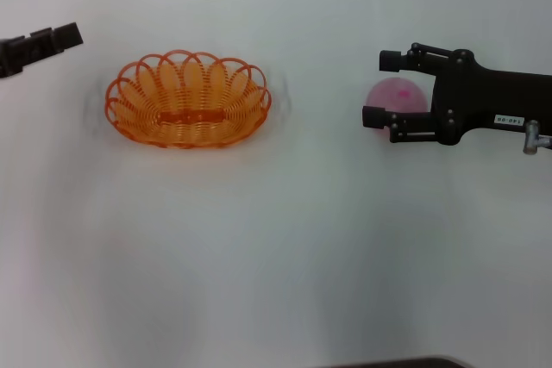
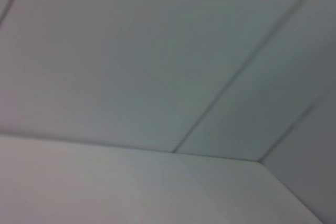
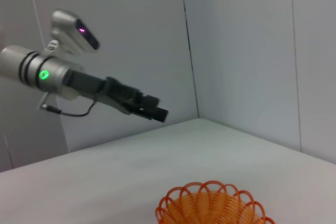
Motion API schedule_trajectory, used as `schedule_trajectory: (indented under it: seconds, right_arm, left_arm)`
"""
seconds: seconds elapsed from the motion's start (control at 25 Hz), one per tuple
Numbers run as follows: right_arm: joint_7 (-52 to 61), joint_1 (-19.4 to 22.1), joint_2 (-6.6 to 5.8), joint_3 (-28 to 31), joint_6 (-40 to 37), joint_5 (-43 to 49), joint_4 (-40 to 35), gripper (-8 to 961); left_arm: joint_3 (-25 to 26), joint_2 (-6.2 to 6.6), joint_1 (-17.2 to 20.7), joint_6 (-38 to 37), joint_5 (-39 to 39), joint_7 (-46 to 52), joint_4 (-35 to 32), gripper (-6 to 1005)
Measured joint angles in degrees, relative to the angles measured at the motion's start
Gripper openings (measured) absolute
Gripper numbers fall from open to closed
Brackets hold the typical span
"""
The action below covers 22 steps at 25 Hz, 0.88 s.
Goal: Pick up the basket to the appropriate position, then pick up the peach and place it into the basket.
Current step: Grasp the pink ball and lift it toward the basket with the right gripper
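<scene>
1. The right end effector (image 1: pixel 373 89) stands wide open, its fingers hovering above the peach (image 1: pixel 396 99) on the tabletop (image 1: pixel 285 239), well right of the basket (image 1: pixel 188 99).
2. Judged step: grasp the peach. Centre it, then close gently so it cannot roll out.
3. The left end effector (image 1: pixel 69 36) is parked far left; I cannot tell its opening.

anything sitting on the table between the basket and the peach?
No. In the head view the stretch from the basket to the peach is bare white table. The right gripper hovers above the peach, jaws open.
</scene>
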<state>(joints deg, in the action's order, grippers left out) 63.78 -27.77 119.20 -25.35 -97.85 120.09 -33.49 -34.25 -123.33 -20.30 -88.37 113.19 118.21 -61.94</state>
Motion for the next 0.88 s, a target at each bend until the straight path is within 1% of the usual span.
schedule_trajectory:
  seconds: [0.12, 0.28, 0.36, 0.48, 0.56, 0.64, 0.76, 0.88]
  right_arm:
    - [0.9, -0.1, 0.06, 0.2, 0.1, -0.9, 0.0, 915]
    - [2.2, -0.1, 0.07, 0.3, 0.4, -2.2, 0.1, 915]
    - [2.8, -0.1, 0.09, 0.3, 0.6, -2.4, 0.1, 915]
    - [3.7, -0.1, 0.15, 0.3, 1.3, -2.9, 0.3, 915]
    - [4.0, -0.1, 0.21, 0.3, 1.9, -3.2, 0.8, 915]
    - [4.2, -0.1, 0.23, 0.3, 2.5, -3.3, 1.2, 915]
    - [4.8, -0.3, 0.24, 0.3, 3.3, -3.3, 1.7, 915]
    - [5.2, -0.5, 0.24, 0.3, 3.4, -3.3, 2.0, 915]
  left_arm:
    - [1.8, 0.17, 0.5, -4.7, -1.1, -10.3, 0.9, 593]
    - [2.1, 0.57, 1.6, -10.0, -0.9, -24.7, 2.9, 592]
    - [2.3, 0.47, 2.5, -11.4, -1.1, -31.3, 3.8, 596]
    - [2.4, -0.23, 4.5, -12.5, -1.1, -41.2, 5.4, 610]
    - [2.4, -0.43, 5.2, -13.7, -0.8, -45.4, 7.2, 619]
    - [2.3, -0.37, 5.4, -14.7, 0.6, -47.4, 8.7, 628]
    - [2.3, -0.37, 5.6, -14.7, 2.5, -47.9, 10.0, 641]
    - [2.4, -0.46, 5.9, -14.5, 2.6, -48.2, 10.5, 655]
